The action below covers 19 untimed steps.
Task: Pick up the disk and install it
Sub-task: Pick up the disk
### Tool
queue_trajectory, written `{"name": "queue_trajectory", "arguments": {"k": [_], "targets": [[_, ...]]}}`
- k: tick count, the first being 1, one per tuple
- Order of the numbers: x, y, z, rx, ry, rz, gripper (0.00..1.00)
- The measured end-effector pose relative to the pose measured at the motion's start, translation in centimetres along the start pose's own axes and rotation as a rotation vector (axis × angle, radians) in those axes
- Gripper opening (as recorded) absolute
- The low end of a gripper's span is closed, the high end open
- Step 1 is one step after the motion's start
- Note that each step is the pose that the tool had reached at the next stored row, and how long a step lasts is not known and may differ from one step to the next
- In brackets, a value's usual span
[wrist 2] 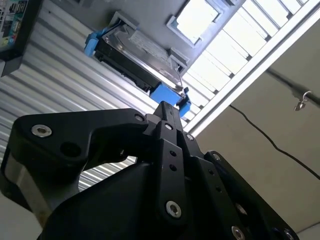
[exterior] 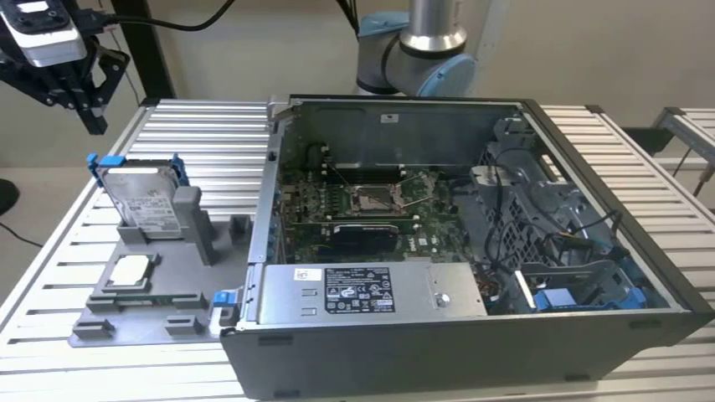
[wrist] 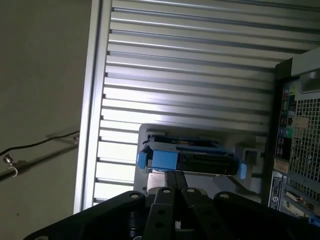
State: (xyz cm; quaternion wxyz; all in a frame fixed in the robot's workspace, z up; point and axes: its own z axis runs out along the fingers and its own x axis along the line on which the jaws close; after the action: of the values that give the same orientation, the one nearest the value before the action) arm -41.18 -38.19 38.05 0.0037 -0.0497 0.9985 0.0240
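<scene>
Blue-framed disk point(exterior: 143, 201) stands propped in its grey holder point(exterior: 156, 314), well below the empty jaws, pressed together.

A robotics lab: open computer case point(exterior: 447, 352) on slatted aluminium bench point(exterior: 201, 126).

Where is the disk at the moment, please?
The disk stands tilted in the grey holder at the exterior view's left, beside the open case, behind the chip; the gripper hangs above it.
</scene>
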Motion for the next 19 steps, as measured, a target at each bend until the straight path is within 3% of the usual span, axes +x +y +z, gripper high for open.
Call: {"name": "queue_trajectory", "arguments": {"k": [19], "targets": [[0.0, 0.0, 0.0, -0.0014, 0.007, -0.147, 0.0]]}}
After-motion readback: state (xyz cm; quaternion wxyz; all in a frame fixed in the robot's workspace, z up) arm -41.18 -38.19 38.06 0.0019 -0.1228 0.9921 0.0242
